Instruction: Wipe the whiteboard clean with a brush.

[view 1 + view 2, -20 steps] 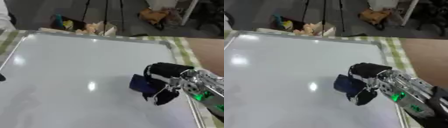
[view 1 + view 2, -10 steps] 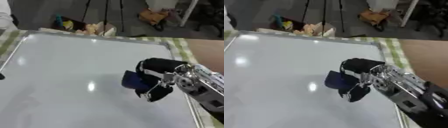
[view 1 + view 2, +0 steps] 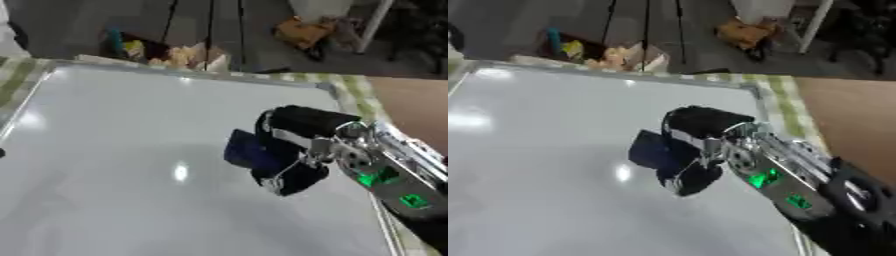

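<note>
The whiteboard (image 3: 114,165) lies flat on the bench, its surface white and glossy. The right hand (image 3: 293,145) has its fingers curled around a dark blue brush (image 3: 249,151), holding it above the board right of centre.

No readable text, label, brand or number anywhere; whiteboard (image 3: 114,150) surface blank, only glare spots visible.

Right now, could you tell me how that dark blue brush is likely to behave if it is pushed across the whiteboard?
The brush looks like a small block, so probably light and fairly stiff. Its face is held above the whiteboard; once laid flat, it should slide rather than roll. The board is glossy, so it may skid easily; the right hand, curled round it, should steady it.
</note>
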Robot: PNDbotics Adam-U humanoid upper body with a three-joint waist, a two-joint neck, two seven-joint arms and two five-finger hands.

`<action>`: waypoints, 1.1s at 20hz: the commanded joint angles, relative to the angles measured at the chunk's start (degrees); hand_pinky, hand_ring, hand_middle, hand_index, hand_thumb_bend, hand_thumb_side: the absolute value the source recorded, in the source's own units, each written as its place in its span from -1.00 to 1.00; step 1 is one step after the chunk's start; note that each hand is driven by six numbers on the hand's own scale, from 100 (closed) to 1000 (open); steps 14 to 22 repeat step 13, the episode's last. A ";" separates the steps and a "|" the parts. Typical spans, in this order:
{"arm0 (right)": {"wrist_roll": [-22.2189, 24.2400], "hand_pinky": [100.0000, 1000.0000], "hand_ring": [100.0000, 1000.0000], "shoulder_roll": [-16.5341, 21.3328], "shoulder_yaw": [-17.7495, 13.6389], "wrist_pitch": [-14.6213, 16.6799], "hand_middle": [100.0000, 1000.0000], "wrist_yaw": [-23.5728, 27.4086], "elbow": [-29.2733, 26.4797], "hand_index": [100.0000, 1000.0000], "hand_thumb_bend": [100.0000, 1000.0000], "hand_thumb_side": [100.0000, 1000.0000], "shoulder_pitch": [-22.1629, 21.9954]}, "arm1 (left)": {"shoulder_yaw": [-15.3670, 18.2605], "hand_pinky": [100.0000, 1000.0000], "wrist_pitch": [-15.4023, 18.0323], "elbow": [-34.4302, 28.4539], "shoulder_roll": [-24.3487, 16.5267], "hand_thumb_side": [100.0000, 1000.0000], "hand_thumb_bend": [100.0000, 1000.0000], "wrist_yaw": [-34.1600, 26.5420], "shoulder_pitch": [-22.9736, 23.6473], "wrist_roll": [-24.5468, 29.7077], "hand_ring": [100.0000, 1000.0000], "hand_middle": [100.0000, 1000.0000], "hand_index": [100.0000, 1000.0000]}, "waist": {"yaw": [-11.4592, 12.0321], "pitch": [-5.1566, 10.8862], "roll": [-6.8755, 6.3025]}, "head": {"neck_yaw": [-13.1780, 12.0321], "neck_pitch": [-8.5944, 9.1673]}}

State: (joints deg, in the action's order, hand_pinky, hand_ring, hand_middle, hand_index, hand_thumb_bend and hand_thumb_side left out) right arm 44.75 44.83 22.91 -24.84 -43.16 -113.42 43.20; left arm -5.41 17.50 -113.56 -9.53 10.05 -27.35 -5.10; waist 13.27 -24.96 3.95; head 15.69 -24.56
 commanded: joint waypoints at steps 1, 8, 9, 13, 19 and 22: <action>6.78 -0.64 -0.21 -0.88 0.33 -7.91 -0.51 -1.90 -1.17 0.01 -1.00 -0.77 1.24 | -0.36 -0.27 0.12 -1.03 -0.08 0.86 -1.00 -0.23 -0.89 -0.11 0.85 0.63 0.12 | 0.13 1.79 -0.37 | 0.24 0.11; 5.87 -0.46 -0.09 -4.11 2.80 -8.81 -0.37 -8.45 -1.17 0.12 -1.00 -0.64 1.67 | -0.48 -0.26 0.12 -1.03 0.00 0.86 -1.00 0.06 -1.03 0.03 0.86 0.64 0.12 | 0.32 1.80 -0.33 | 0.54 0.33; 5.85 -0.44 -0.08 -4.61 3.13 -8.91 -0.36 -9.56 -1.17 0.13 -1.00 -0.58 1.60 | -0.48 -0.26 0.13 -1.03 0.01 0.86 -1.00 0.12 -1.04 0.02 0.86 0.64 0.12 | 0.35 1.77 -0.33 | 0.60 0.39; 5.83 -0.31 0.00 -6.35 4.27 -9.49 -0.26 -13.42 -1.17 0.22 -1.00 -0.35 1.22 | -0.50 -0.26 0.19 -1.03 0.02 0.86 -1.00 0.24 -1.14 -0.03 0.86 0.64 0.12 | 0.46 1.71 -0.30 | 0.67 0.41; 5.83 -0.31 0.00 -6.35 4.27 -9.49 -0.26 -13.42 -1.17 0.22 -1.00 -0.35 1.22 | -0.50 -0.26 0.19 -1.03 0.02 0.86 -1.00 0.24 -1.14 -0.03 0.86 0.64 0.12 | 0.46 1.71 -0.30 | 0.67 0.41; 5.83 -0.31 0.00 -6.35 4.27 -9.49 -0.26 -13.42 -1.17 0.22 -1.00 -0.35 1.22 | -0.50 -0.26 0.19 -1.03 0.02 0.86 -1.00 0.24 -1.14 -0.03 0.86 0.64 0.12 | 0.46 1.71 -0.30 | 0.67 0.41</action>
